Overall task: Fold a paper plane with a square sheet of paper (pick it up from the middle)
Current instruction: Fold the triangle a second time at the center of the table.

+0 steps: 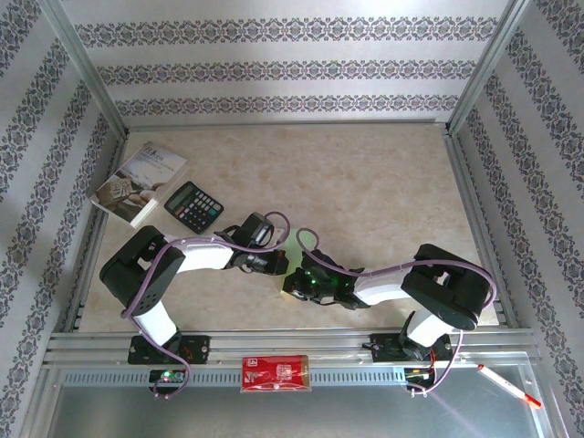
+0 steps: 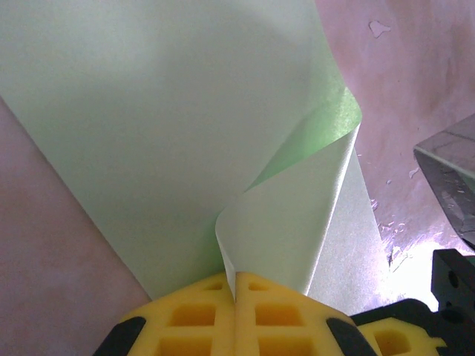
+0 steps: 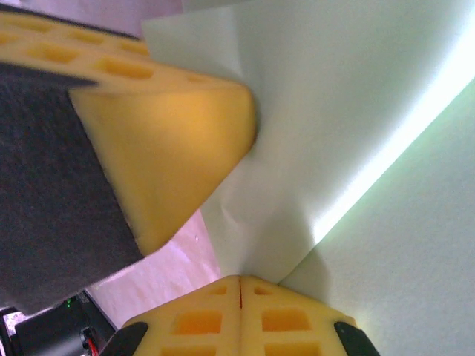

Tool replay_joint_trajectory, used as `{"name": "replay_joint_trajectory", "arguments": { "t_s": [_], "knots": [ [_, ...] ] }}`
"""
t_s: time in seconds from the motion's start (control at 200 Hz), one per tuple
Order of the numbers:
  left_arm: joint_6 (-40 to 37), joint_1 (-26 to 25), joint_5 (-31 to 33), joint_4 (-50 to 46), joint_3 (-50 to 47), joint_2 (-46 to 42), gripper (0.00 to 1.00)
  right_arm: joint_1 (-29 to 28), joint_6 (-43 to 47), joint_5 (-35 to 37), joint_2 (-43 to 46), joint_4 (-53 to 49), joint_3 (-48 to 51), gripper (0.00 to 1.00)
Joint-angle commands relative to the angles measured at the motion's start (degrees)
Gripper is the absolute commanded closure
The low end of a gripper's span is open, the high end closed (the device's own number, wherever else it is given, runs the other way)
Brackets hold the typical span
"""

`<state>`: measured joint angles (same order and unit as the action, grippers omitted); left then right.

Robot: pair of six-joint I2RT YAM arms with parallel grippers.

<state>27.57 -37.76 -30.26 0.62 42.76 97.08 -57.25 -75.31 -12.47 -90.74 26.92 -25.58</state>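
1. Writing: print on booklet (image 1: 141, 182) and red packet (image 1: 276, 374) too small to read.
2. Beige marbled table (image 1: 383, 201), patterned wallpaper walls (image 1: 274, 68).
3. Left gripper (image 2: 236, 293) and right gripper (image 3: 240, 293) both pinched tight on square sheet of paper (image 2: 148, 111), near-right of calculator (image 1: 193, 206), one corner curled over.
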Motion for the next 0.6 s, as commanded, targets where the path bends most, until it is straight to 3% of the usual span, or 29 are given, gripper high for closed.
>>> {"name": "replay_joint_trajectory", "arguments": {
  "t_s": [0.0,0.305,0.595],
  "knots": [
    [-1.5,0.6,4.6,-5.3,-1.2,2.2,1.0,-1.3,0.0,-1.7,0.5,-2.6,-0.9,1.0],
    [-1.7,0.6,4.6,-5.7,-1.1,2.1,1.0,0.3,0.5,4.0,6.7,-2.6,0.9,1.0],
    [-2.0,0.6,4.5,-5.9,-1.0,2.2,1.0,0.7,1.5,3.5,2.6,-1.2,-2.2,1.0]
  ]
}}
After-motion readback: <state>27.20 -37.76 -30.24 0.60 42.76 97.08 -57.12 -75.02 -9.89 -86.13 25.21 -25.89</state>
